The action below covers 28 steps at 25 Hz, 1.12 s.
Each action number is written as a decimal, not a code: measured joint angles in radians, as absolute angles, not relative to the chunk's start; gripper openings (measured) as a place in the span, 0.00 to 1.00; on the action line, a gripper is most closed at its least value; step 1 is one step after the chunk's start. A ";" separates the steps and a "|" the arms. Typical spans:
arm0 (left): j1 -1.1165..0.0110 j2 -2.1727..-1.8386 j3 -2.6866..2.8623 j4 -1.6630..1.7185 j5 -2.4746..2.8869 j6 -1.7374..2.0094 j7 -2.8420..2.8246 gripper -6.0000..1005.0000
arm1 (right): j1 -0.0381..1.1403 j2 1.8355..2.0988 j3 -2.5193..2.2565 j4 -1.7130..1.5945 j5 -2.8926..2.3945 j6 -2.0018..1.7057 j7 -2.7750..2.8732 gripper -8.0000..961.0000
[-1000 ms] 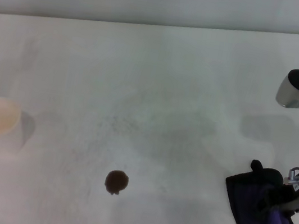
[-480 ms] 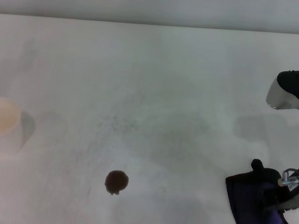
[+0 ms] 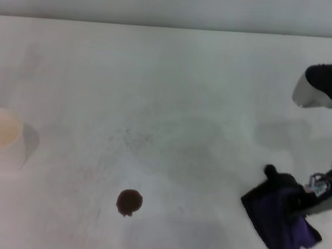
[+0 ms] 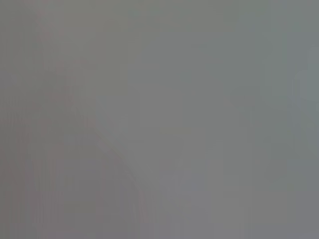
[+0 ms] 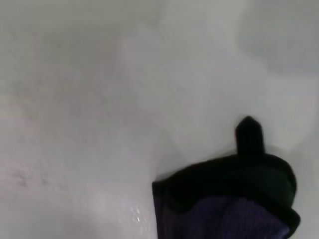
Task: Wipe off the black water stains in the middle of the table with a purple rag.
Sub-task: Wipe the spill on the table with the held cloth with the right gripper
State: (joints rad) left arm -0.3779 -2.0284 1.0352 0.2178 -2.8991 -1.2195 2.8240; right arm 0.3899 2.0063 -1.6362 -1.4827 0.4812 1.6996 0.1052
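Right pincer [image 3: 307, 199] grips the purple rag [image 3: 279, 215] on the tabletop [image 3: 178, 88], well apart from the dark stain [image 3: 129, 201], which remains unwiped.

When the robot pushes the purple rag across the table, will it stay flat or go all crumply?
Probably a bit crumply. The purple rag is soft folded cloth, already bunched where the right gripper meets it. It looks light, so it should slide easily on the smooth white table, though its black tab may flop.
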 joint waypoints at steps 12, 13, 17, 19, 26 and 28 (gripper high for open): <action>-0.369 -2.044 1.040 0.218 -2.899 -1.233 2.824 0.89 | 0.491 2.013 -1.615 -1.461 0.550 1.559 -0.073 0.12; -0.368 -2.046 1.040 0.218 -2.899 -1.233 2.824 0.89 | 0.498 2.014 -1.619 -1.451 0.576 1.544 -0.096 0.12; -0.365 -2.053 1.042 0.218 -2.886 -1.235 2.824 0.89 | 0.526 2.016 -1.679 -1.390 0.680 1.466 -0.178 0.12; -0.364 -2.054 1.041 0.218 -2.865 -1.240 2.824 0.89 | 0.542 2.017 -1.730 -1.360 0.720 1.431 -0.208 0.12; -0.357 -2.062 1.038 0.218 -2.846 -1.244 2.824 0.89 | 0.553 2.022 -1.839 -1.348 0.855 1.390 -0.273 0.11; -0.353 -2.062 1.039 0.216 -2.846 -1.243 2.824 0.89 | 0.555 2.023 -1.879 -1.353 0.900 1.377 -0.291 0.11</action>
